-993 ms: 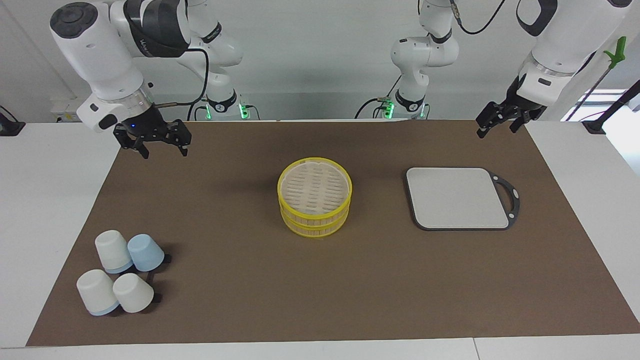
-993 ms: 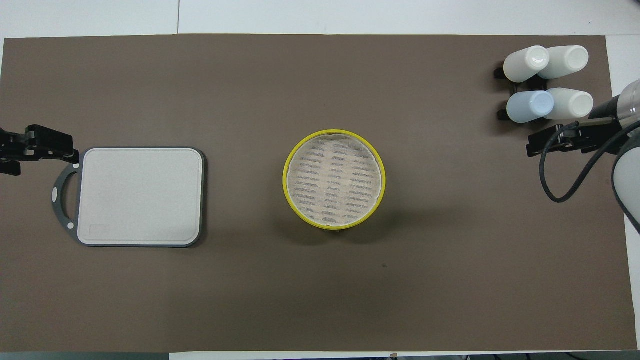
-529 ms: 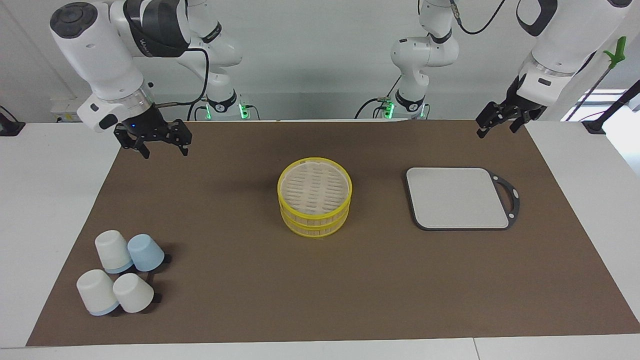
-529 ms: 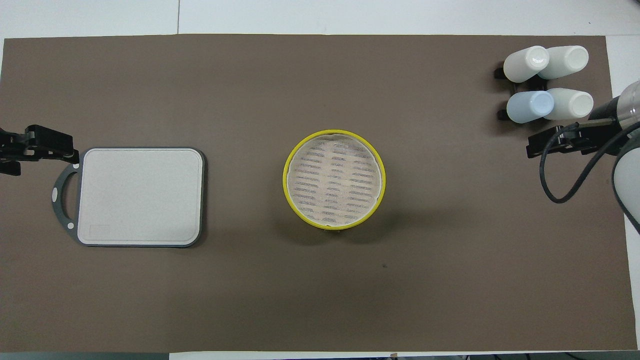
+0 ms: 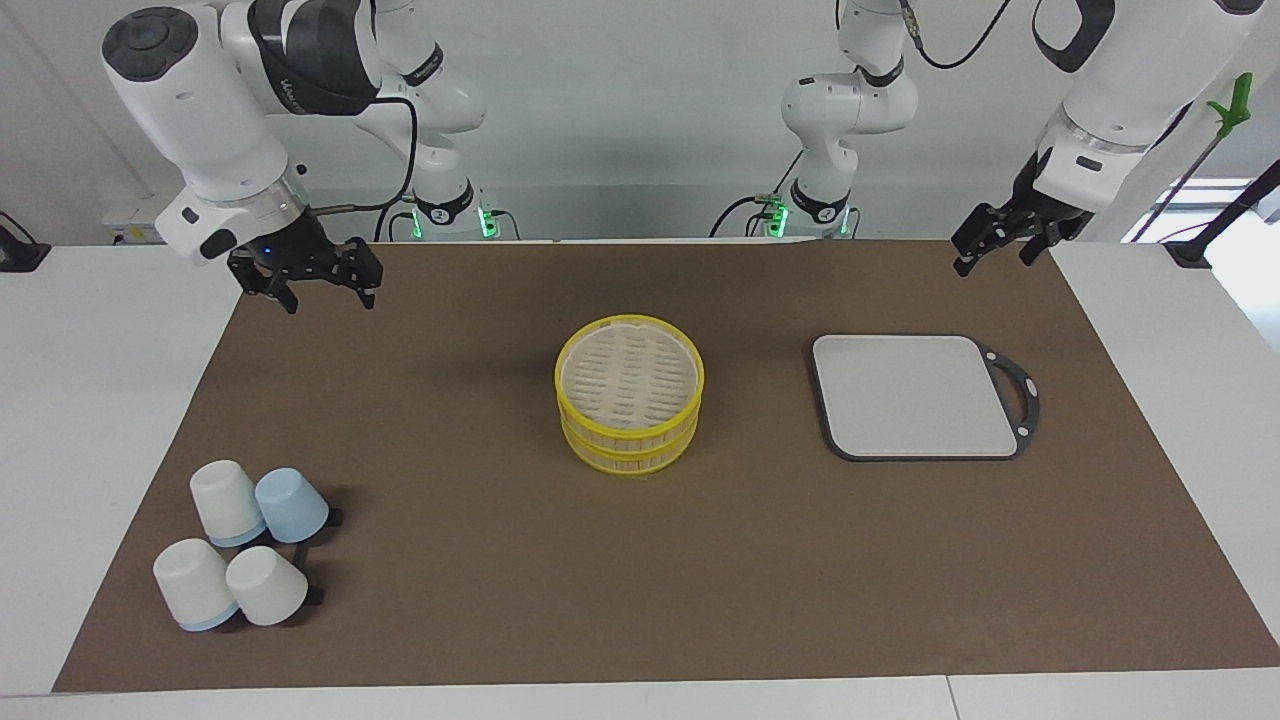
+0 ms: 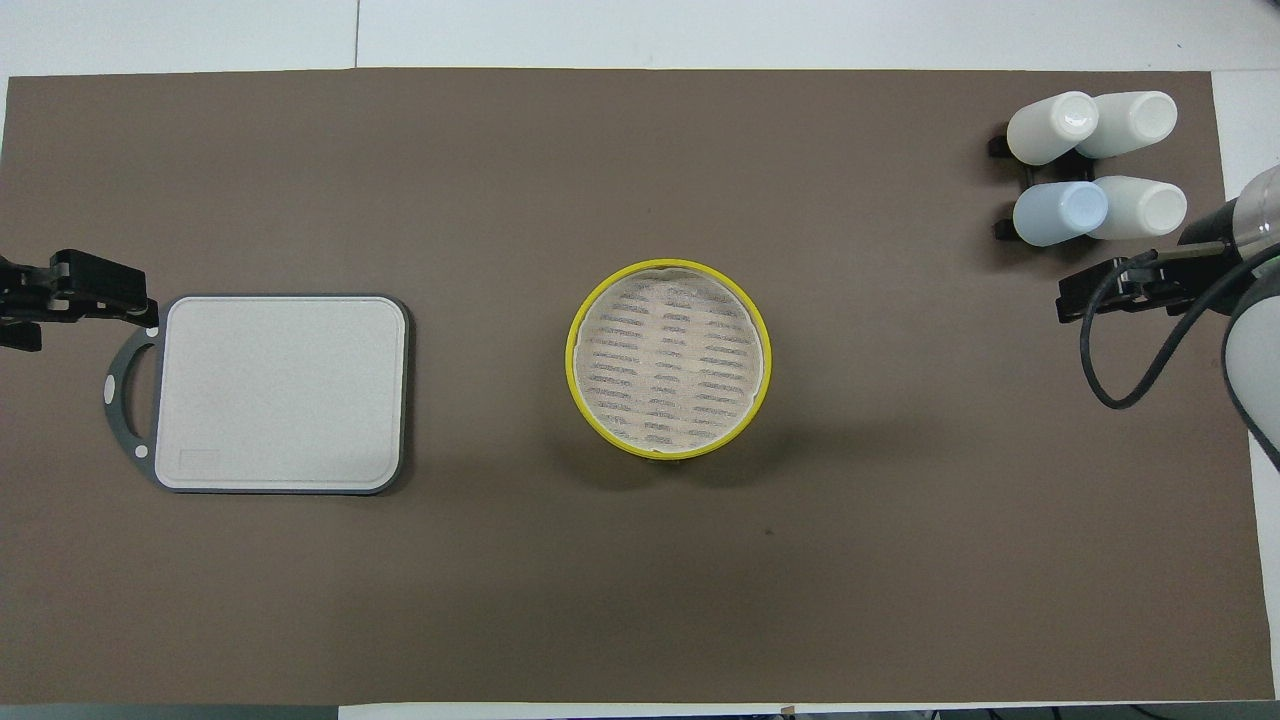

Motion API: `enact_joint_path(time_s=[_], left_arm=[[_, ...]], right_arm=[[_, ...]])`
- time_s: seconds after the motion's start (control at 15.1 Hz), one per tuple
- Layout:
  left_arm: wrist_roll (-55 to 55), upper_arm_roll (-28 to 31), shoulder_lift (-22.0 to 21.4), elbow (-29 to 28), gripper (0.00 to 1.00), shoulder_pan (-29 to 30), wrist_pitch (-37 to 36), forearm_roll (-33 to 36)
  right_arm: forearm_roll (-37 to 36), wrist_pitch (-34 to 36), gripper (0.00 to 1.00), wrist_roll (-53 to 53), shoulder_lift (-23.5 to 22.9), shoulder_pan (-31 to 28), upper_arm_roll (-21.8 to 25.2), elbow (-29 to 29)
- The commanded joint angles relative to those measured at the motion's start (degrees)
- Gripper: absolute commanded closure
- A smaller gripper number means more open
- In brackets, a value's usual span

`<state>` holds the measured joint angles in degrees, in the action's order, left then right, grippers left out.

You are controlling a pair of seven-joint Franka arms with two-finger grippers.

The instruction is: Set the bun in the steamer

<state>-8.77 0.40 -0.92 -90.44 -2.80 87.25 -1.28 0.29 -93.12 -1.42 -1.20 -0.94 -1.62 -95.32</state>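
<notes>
The steamer (image 5: 629,392) (image 6: 668,358) stands in the middle of the brown mat, two yellow-rimmed tiers stacked, and its slotted floor is bare. The bun is out of view. My right gripper (image 5: 330,300) (image 6: 1130,290) hangs open and holds nothing, above the mat's corner at the right arm's end. My left gripper (image 5: 992,262) (image 6: 70,300) is open too, with nothing in it, raised over the mat's edge at the left arm's end, beside the board's handle.
A flat grey board (image 5: 915,395) (image 6: 280,392) with a dark rim and handle lies between the steamer and the left arm's end. Several upturned white and pale blue cups (image 5: 245,545) (image 6: 1090,165) cluster at the right arm's end, farther from the robots.
The right arm has shifted very slightly, its gripper still open over the same corner. The left arm and everything on the mat are unmoved.
</notes>
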Motion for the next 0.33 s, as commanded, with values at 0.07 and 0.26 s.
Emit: enact_joint_path(time_s=[0.07,0.26], left_arm=[[0.34,0.03,-1.63,-1.93,0.0,0.25,0.64,-0.83],[0.34,0.03,-1.63,-1.93,0.0,0.25,0.64,-0.83]], right_arm=[[-0.82,0.05,0.0,-0.69,1.73,-0.21,-0.14,-1.8],[-0.82,-0.04,0.0,-0.6,1.73,-0.21,-0.23,-1.63]])
